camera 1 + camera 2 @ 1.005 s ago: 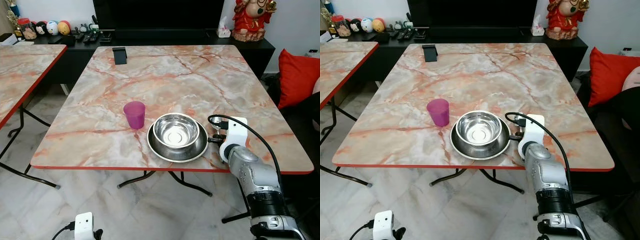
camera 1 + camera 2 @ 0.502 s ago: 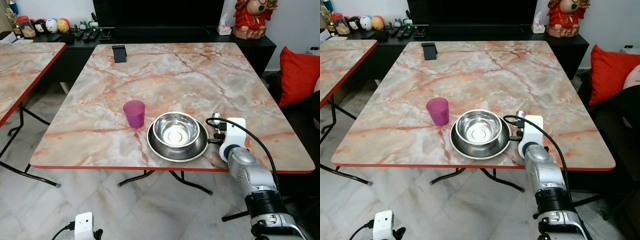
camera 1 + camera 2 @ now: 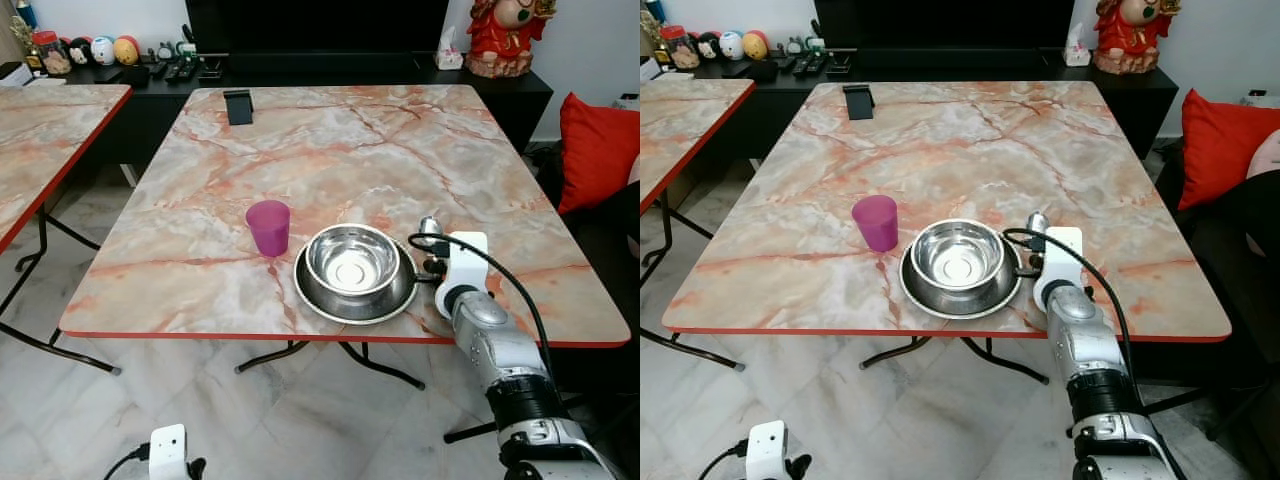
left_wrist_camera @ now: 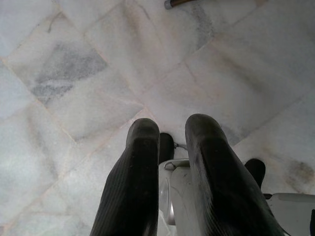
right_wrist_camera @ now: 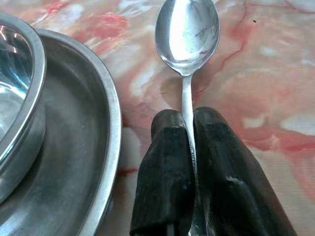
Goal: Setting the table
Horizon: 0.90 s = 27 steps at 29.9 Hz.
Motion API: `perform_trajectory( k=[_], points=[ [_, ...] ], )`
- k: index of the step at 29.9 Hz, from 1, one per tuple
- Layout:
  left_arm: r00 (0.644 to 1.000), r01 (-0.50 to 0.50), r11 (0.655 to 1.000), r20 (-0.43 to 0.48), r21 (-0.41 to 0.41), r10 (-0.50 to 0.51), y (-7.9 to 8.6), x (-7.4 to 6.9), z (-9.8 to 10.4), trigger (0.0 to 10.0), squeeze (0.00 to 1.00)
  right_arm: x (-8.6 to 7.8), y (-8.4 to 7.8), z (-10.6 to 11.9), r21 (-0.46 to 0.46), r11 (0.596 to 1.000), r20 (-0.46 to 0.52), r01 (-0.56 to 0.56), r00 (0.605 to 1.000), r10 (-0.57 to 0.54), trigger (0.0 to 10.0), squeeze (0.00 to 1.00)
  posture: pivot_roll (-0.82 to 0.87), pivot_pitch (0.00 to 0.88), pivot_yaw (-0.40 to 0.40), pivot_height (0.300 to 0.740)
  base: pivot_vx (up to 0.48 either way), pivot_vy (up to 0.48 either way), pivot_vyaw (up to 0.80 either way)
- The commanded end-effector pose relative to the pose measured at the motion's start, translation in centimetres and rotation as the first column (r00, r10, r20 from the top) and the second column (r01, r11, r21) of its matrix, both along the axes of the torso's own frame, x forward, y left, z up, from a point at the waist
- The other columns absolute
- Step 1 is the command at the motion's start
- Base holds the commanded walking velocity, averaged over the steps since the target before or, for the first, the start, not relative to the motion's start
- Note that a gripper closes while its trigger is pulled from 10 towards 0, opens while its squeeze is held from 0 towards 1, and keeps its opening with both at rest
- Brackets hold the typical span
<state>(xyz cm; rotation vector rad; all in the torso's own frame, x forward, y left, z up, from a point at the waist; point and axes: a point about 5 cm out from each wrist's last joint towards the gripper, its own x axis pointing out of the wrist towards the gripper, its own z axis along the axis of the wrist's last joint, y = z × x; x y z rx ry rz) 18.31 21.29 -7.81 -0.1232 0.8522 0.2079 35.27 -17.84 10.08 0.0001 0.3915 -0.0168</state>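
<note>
Steel spoon [image 5: 187, 34] is pinched tight in the right gripper [image 5: 189, 129], at the plate's [image 3: 310, 296] 3 o'clock; I'd lower it flat and let go gently.

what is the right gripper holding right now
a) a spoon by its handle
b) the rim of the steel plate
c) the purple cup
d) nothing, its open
a, the right gripper has its fingers closed on the thin handle of the spoon, whose bowl lies over the table just beside the steel plate.
</note>
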Motion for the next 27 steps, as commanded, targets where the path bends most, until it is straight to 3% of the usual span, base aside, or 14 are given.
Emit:
perform_trajectory(
  k=[1, 27],
  points=[
    [1.000, 0.000, 1.000, -0.018, 0.000, 0.000, 0.04, -0.35, -0.19, 10.0, 0.00, 0.36, 0.15, 0.47, -0.006, 1.000, 0.016, -0.008, 1.000, 0.008, 10.0, 0.00, 0.00, 0.061, 0.011, 0.740, 0.000, 0.000, 0.00],
    [1.000, 0.003, 1.000, -0.020, 0.002, -0.003, 0.11, -0.34, -0.18, 10.0, 0.00, 0.44, 0.22, -0.26, -0.042, 0.999, -0.002, -0.006, 1.000, 0.006, 10.0, 0.00, 0.01, 0.067, 0.014, 0.740, 0.000, 0.000, 0.00]
  ],
)
